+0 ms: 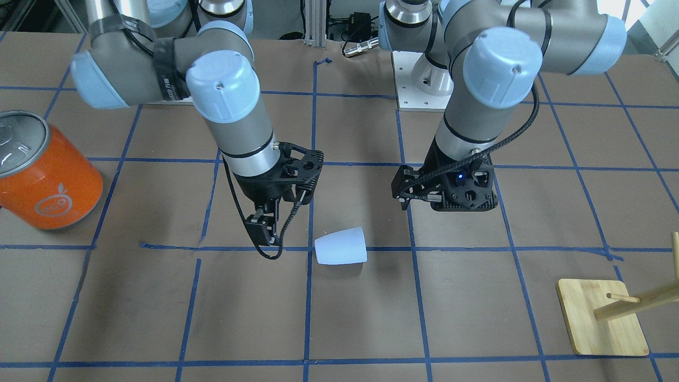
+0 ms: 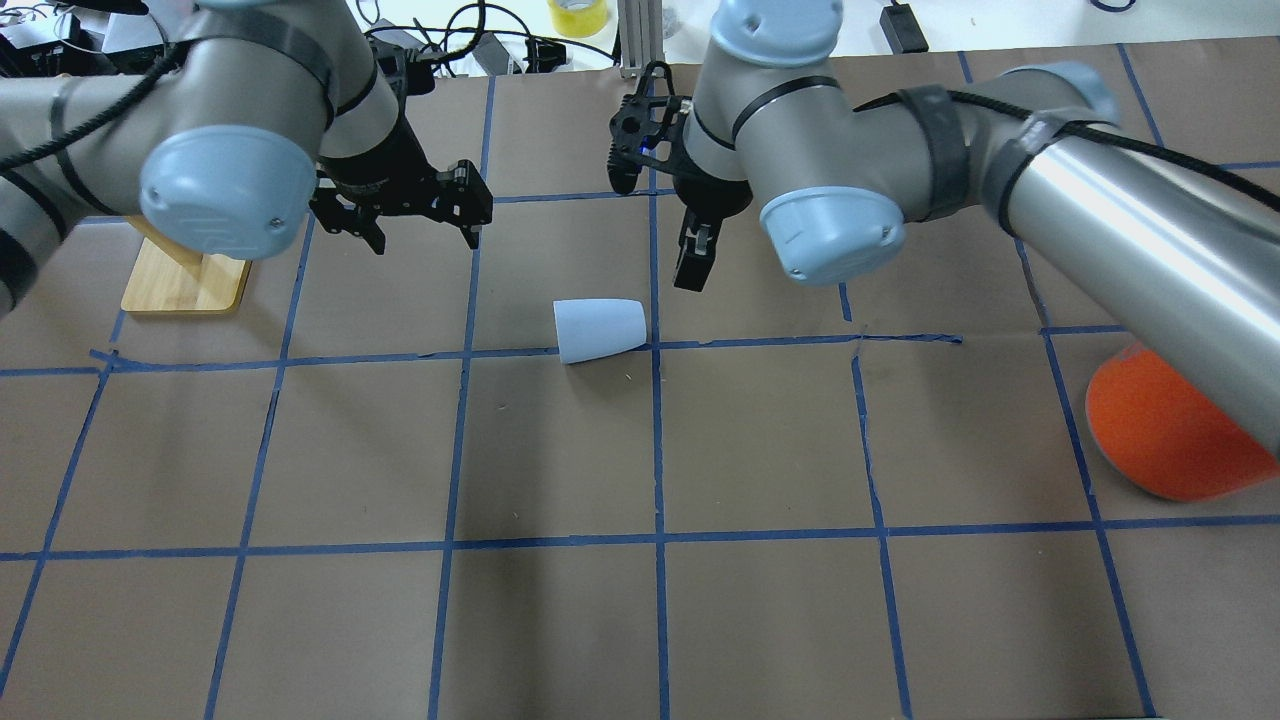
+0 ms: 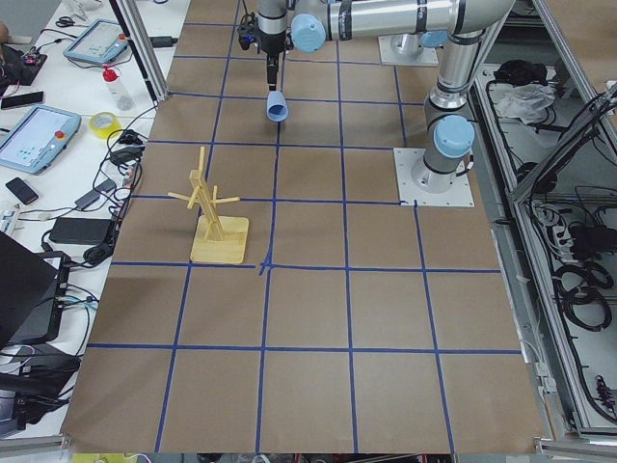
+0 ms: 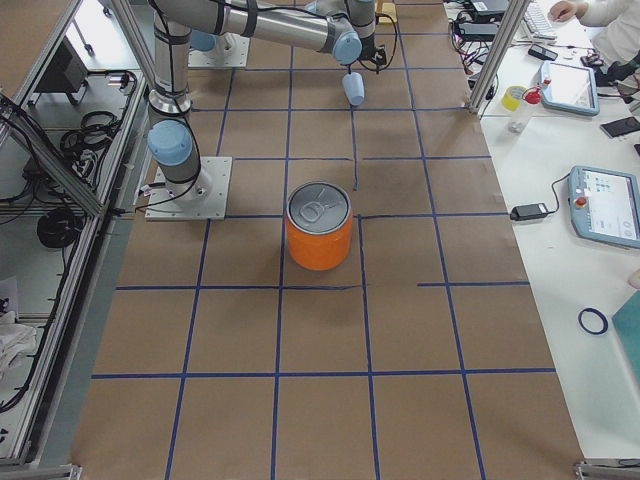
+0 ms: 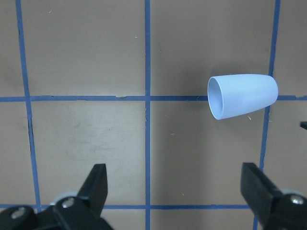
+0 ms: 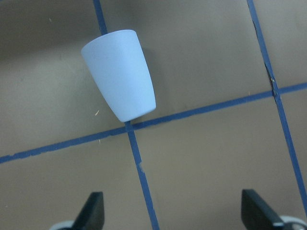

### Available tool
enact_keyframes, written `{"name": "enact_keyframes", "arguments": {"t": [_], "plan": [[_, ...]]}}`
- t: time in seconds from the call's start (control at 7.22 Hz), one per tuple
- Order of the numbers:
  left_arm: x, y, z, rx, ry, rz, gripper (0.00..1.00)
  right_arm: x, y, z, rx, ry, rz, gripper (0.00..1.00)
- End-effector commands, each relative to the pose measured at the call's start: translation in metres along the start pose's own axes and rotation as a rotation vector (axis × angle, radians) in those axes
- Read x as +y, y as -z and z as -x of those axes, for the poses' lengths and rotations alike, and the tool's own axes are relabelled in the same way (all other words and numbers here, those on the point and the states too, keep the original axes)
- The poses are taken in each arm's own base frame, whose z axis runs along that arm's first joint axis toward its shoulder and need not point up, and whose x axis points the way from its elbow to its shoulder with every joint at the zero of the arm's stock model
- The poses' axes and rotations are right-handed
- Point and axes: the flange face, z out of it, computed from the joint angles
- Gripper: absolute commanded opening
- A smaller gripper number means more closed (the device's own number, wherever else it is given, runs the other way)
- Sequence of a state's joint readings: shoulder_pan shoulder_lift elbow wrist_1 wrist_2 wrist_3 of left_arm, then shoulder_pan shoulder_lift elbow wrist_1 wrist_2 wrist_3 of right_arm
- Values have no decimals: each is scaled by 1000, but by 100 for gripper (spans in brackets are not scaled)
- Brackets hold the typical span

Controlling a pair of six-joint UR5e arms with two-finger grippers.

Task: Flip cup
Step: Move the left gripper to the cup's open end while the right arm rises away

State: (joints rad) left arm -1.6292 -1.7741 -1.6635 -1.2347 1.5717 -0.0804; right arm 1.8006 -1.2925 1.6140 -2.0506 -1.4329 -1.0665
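The cup [image 1: 340,245] is a small pale blue tumbler lying on its side on the brown table, also seen from overhead [image 2: 600,329]. Its mouth points toward my left arm's side and its base toward my right arm's side. My left gripper [image 2: 423,238] hovers open and empty to the cup's far left; its wrist view shows the cup [image 5: 242,96] ahead, to the right of the open fingers [image 5: 96,184]. My right gripper [image 1: 263,233] hangs open and empty well above and to the side of the cup's base; its wrist view shows the cup [image 6: 120,74] ahead and to the left.
A large orange can [image 1: 50,178] with a silver lid stands at the table's end on my right [image 2: 1160,430]. A wooden peg stand [image 1: 602,318] on a square base sits on my left side [image 2: 185,280]. Blue tape lines grid the table.
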Motion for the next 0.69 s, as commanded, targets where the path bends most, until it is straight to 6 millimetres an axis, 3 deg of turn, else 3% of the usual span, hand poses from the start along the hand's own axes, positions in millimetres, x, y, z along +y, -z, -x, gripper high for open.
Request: {"name": "enact_keyframes", "arguments": {"t": [0.0, 0.28, 0.42, 0.55], "plan": [[-8, -66, -10, 84, -1, 70, 100, 43, 53, -5, -16, -209, 18, 100], [-13, -88, -25, 235, 5, 118, 100, 65, 104, 15, -20, -349, 40, 100], [-15, -103, -33, 314, 15, 150, 100, 83, 131, 20, -18, -506, 45, 100], [-24, -106, -28, 462, 55, 154, 100, 90, 155, 18, 14, -625, 27, 100]]}}
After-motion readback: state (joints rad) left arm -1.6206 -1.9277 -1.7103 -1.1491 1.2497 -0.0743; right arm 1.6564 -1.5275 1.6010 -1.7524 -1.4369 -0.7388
